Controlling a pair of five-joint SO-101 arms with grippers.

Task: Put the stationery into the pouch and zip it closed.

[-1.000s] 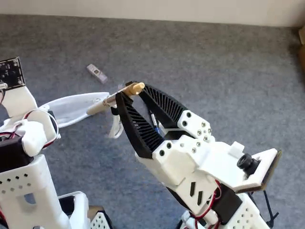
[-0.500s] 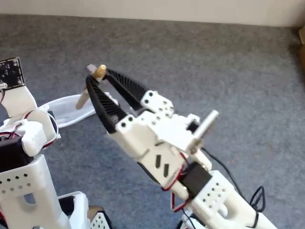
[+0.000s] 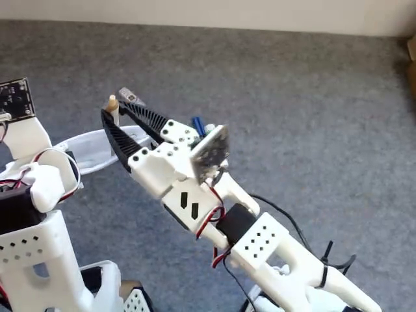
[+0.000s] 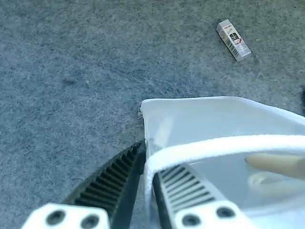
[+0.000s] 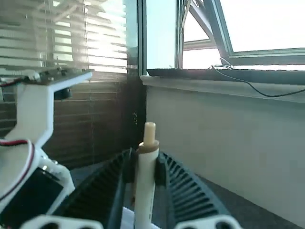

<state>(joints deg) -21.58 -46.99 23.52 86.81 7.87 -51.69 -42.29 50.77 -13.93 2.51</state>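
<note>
The pouch hangs open above the grey carpet, at 9 o'clock in the high view. The left gripper is clamped narrow on its rim. The pen stands nearly upright over the pouch's 3 o'clock end, pinched in the right gripper. Its lower end shows through the pouch's wall in the left wrist view. A small box lies just beside the pen's top, at 2 o'clock. A blue item sits at 3 o'clock, behind the right arm.
</note>
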